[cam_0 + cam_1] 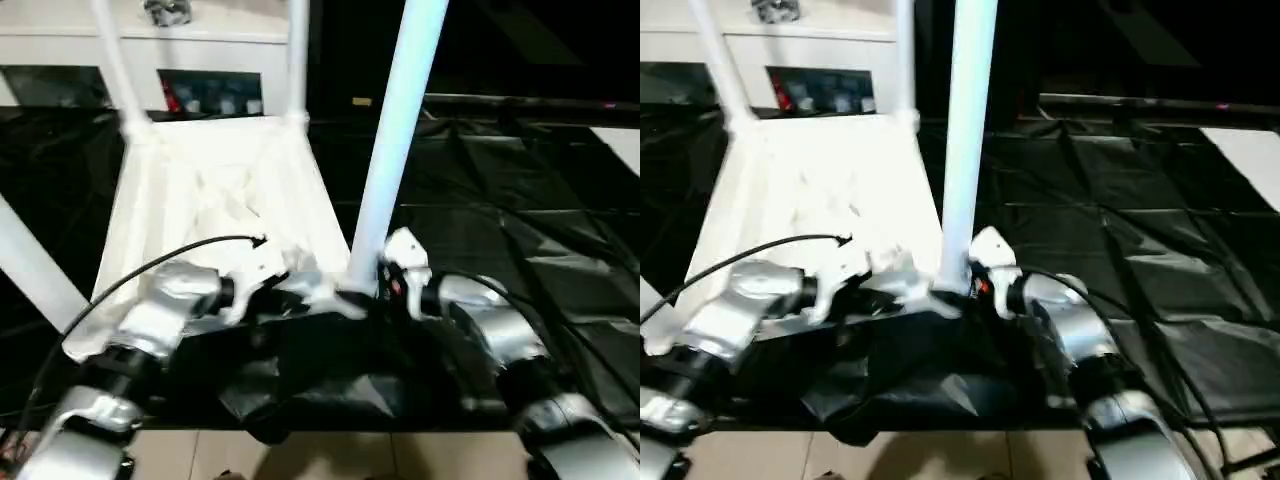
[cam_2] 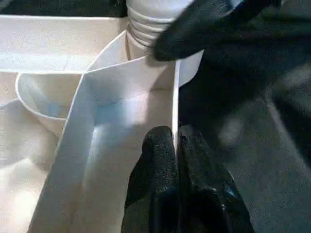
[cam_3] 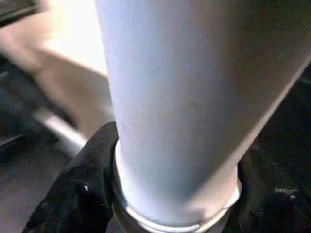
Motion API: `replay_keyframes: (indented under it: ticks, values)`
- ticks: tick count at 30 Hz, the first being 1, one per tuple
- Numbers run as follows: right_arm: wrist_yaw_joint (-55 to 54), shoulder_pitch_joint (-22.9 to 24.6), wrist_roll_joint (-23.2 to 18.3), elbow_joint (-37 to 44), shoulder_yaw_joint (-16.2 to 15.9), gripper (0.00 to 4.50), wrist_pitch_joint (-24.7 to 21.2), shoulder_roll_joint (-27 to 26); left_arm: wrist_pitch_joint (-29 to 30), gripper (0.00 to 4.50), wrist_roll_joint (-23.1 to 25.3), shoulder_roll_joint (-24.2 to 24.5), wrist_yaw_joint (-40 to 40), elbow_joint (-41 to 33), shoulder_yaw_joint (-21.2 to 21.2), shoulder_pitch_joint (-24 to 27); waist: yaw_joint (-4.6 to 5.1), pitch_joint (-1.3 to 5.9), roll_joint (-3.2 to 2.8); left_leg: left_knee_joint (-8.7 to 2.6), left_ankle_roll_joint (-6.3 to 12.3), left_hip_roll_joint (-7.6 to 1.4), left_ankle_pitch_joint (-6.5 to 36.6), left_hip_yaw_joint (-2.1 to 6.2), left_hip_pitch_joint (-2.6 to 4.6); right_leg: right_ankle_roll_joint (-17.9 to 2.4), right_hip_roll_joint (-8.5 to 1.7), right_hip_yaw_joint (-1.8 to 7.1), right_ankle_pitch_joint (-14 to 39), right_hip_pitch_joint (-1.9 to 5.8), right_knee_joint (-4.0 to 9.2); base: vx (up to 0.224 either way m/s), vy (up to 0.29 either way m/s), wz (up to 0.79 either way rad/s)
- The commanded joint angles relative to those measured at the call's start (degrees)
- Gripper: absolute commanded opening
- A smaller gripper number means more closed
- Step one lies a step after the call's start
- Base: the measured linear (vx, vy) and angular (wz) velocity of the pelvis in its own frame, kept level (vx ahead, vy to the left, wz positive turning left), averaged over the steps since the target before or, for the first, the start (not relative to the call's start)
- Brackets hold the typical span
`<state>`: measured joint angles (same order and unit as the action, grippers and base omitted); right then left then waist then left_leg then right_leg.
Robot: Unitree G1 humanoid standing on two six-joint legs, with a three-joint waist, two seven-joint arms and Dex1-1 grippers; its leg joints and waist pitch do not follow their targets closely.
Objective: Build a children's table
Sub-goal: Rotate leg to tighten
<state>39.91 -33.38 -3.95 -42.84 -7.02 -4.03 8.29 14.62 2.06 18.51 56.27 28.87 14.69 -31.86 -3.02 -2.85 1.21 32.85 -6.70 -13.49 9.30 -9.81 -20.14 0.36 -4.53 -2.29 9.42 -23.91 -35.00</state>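
Observation:
The children's table top (image 1: 210, 190) lies upside down on black sheeting, ribbed underside up. Two white legs (image 1: 297, 55) stand in its far corners. A third leg (image 1: 395, 130) stands upright in the near right corner socket. My right gripper (image 1: 385, 285) is at this leg's base, its black fingers (image 3: 82, 189) hugging the tube on both sides. My left gripper (image 2: 175, 133) is shut on the thin white rim wall (image 2: 174, 97) of the top, close beside that socket. The leg's ridged end (image 2: 146, 24) sits in the socket, with a right finger against it.
Another white leg (image 1: 30, 265) slants across the left edge. A white cabinet (image 1: 200, 50) with glass doors stands behind the table top. Crumpled black sheeting (image 1: 500, 200) covers the surface to the right. Pale floor tiles (image 1: 330, 455) show in front.

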Motion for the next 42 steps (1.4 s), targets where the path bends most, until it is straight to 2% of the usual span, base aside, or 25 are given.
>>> replay_keyframes:
  ticks: [1,3,5,8,9,13,15,17,18,20,21,24,25,27,28,29,30,32,36,37,38,40,42]
  values:
    - [-5.97,-1.24,0.65,-3.59,-0.25,2.74,-0.43,-3.03,1.75,0.0,-0.83,-3.91,-5.25,0.88,-0.39,-0.48,-0.06,3.07,0.63,-3.85,-0.53,1.31,19.51,-0.51,-0.22,-6.58,-2.13,0.82,29.77,2.29,5.48,0.0,0.0,0.0]
    - [-11.66,-2.71,1.26,-6.72,0.37,2.74,-0.25,-5.69,3.25,0.0,-0.61,-6.85,-8.99,1.01,-0.8,-1.39,0.15,3.11,0.62,-3.65,-0.45,1.44,20.49,-0.48,0.0,-5.71,-2.1,0.76,31.62,1.96,5.98,0.0,0.0,0.0]
    - [-16.29,-4.31,3.02,-9.28,-0.65,2.74,0.73,-9.18,4.03,0.0,0.22,-10.1,-12.01,1.49,-0.01,-2.35,0.28,3.2,0.69,-3.64,-0.29,1.52,21.57,-0.44,0.23,-5.37,-1.87,0.61,31.34,1.69,6.16,0.0,0.0,0.0]
    - [-17.96,-5.48,5.23,-11.03,-2.04,2.74,2.77,-10.5,3.15,0.0,1.29,-10.96,-11.72,2.03,1.46,-2.54,0.3,3.28,0.64,-3.71,0.13,1.51,22.08,-0.41,0.05,-5.34,-1.89,0.64,30.27,1.72,6.11,0.0,0.0,0.0]
    - [-17.96,-6.0,5.5,-11.81,-1.92,3.3,3.74,-10.6,2.67,0.0,1.57,-10.87,-11.08,2.12,1.91,-2.45,0.33,3.24,0.66,-3.75,0.22,1.48,22.41,-0.37,0.05,-5.36,-1.88,0.6,30.33,1.65,6.13,0.0,0.0,0.0]
    - [-14.93,-6.64,3.31,-12.31,0.29,3.53,4.93,-9.57,1.56,0.0,0.98,-9.54,-8.48,1.23,2.11,-1.8,0.4,3.23,0.76,-3.76,0.72,1.44,23.46,-0.41,0.08,-5.69,-1.82,0.6,29.92,1.56,6.16,0.0,0.0,0.0]
    - [-10.56,-6.61,2.04,-11.32,0.91,3.77,4.98,-8.13,0.94,0.0,0.24,-7.91,-4.97,-0.03,2.32,-0.83,0.41,3.37,0.78,-3.89,1.05,1.38,22.96,-0.32,-0.27,-6.07,-1.89,0.68,28.52,1.96,5.89,0.0,0.0,0.0]
    - [-6.85,-6.42,1.82,-10.28,0.35,3.89,4.96,-6.66,0.56,0.0,-0.41,-6.61,-2.28,-0.9,2.42,-0.12,0.39,3.41,0.66,-3.85,1.25,1.22,21.99,-0.47,-0.21,-7.16,-1.89,0.88,26.16,1.87,5.7,0.0,0.0,0.0]
    - [-5.24,-6.31,1.96,-9.83,-0.15,4.03,4.99,-5.92,0.43,0.0,-0.68,-6.08,-1.26,-1.22,2.39,0.14,0.27,3.51,0.7,-3.86,1.58,1.13,21.32,-0.5,-0.25,-8.08,-1.91,0.94,24.38,2.08,5.47,0.0,0.0,0.0]
    - [6.14,-4.53,0.51,-5.7,-2.3,4.03,4.16,-1.93,-0.6,0.0,-2.17,-3.24,4.46,-2.58,2.46,1.15,0.25,3.53,0.76,-3.91,2.14,1.08,19.64,-0.59,-0.68,-9.02,-1.83,1.0,21.56,2.52,5.13,0.0,0.0,0.0]
    - [9.13,-4.0,-0.18,-4.49,-2.66,4.03,4.08,-0.86,-0.57,0.0,-2.74,-2.47,6.17,-3.0,2.43,1.36,0.1,3.62,0.94,-3.78,2.71,1.01,18.76,-0.7,-0.62,-9.49,-1.78,1.02,20.25,2.56,5.02,0.0,0.0,0.0]
    - [13.49,-3.12,-1.19,-2.59,-3.25,4.03,3.97,0.89,-1.02,0.0,-3.55,-1.28,8.8,-3.4,2.43,1.52,-0.19,3.67,0.72,-3.75,2.68,0.82,16.22,-0.87,-0.55,-11.55,-1.86,1.18,15.8,2.63,4.47,0.0,0.0,0.0]
    - [18.66,-1.87,-2.11,-0.26,-4.12,4.03,3.75,2.93,-1.47,0.0,-4.13,0.08,11.63,-3.52,2.56,1.65,-0.44,3.82,1.36,-3.64,3.08,0.85,15.34,-0.97,-0.55,-11.79,-1.77,1.12,14.57,2.88,4.36,0.05,0.001,0.02]
    - [23.11,-0.9,-2.8,1.54,-4.77,4.03,3.0,4.56,-2.5,0.0,-4.34,1.29,14.31,-3.44,2.86,1.74,-1.04,3.85,1.07,-3.57,3.78,0.69,14.29,-1.02,-0.4,-12.35,-1.85,1.23,12.38,2.84,4.03,0.0,0.0,0.0]
    - [26.15,-0.37,-3.33,2.63,-5.13,4.03,1.78,5.53,-2.77,0.0,-4.48,2.14,16.19,-3.5,3.08,1.77,-1.22,3.68,0.89,-3.6,3.86,0.56,14.59,-1.21,-0.11,-13.08,-1.72,1.22,11.44,2.54,4.04,0.0,0.0,0.0]
    - [27.87,-0.05,-3.62,3.34,-5.31,4.03,1.05,6.06,-2.81,0.0,-4.58,2.58,17.0,-3.63,3.1,1.8,-1.22,3.68,0.89,-3.6,3.86,0.56,14.59,-1.21,-0.11,-13.08,-1.72,1.22,11.44,2.54,4.04,0.0,0.0,0.0]
    - [28.57,0.08,-3.74,3.64,-5.38,4.03,0.73,6.27,-2.79,0.0,-4.63,2.75,17.3,-3.7,3.09,1.82,-1.79,3.58,1.13,-3.65,3.61,0.45,14.58,-1.29,-0.22,-12.93,-1.74,1.14,12.28,2.73,3.89,0.0,0.0,0.0]
    - [30.56,0.34,-3.79,4.55,-6.01,3.87,-0.59,6.97,-3.14,0.0,-5.55,3.41,19.36,-3.75,2.89,1.6,-2.27,3.5,1.08,-3.73,2.75,0.4,15.7,-1.3,0.04,-12.51,-1.91,1.19,14.63,2.54,4.06,0.0,0.0,0.0]
    - [32.64,0.76,-3.78,6.04,-6.99,3.67,-2.02,7.74,-2.85,0.0,-6.63,4.69,22.57,-4.0,2.92,1.0,-2.33,3.35,1.21,-3.88,1.45,0.4,16.93,-1.2,0.23,-11.9,-1.99,1.28,16.66,2.33,4.29,0.0,0.0,0.0]
    - [32.78,0.81,-3.78,6.21,-7.11,3.61,-2.18,7.82,-2.84,0.0,-6.66,4.75,22.73,-3.96,2.96,0.96,-2.35,3.36,1.25,-3.85,1.42,0.42,16.94,-1.23,0.22,-11.89,-2.0,1.33,16.64,2.34,4.29,0.0,0.0,0.0]
    - [33.2,0.88,-3.69,6.44,-7.43,3.35,-2.41,7.97,-2.94,0.0,-6.58,4.94,23.03,-3.82,3.1,0.89,-2.41,3.38,1.22,-3.87,1.37,0.41,16.56,-1.18,0.12,-11.86,-2.03,1.35,16.38,2.46,4.21,0.0,0.0,0.0]
    - [34.33,1.28,-3.62,7.35,-7.9,3.28,-3.28,8.18,-3.17,0.0,-6.21,5.12,23.56,-3.37,3.12,0.76,-2.39,3.41,1.42,-3.91,1.33,0.47,15.61,-1.13,-0.05,-11.63,-2.02,1.3,15.87,2.65,4.11,0.0,0.0,0.0]
    - [35.14,1.72,-3.94,8.47,-7.94,3.22,-4.63,8.14,-3.33,0.0,-5.98,5.2,23.72,-3.07,3.04,0.72,-2.59,3.44,1.31,-3.83,1.42,0.44,15.24,-1.18,0.04,-11.64,-2.01,1.35,15.39,2.64,4.1,0.0,0.0,0.0]
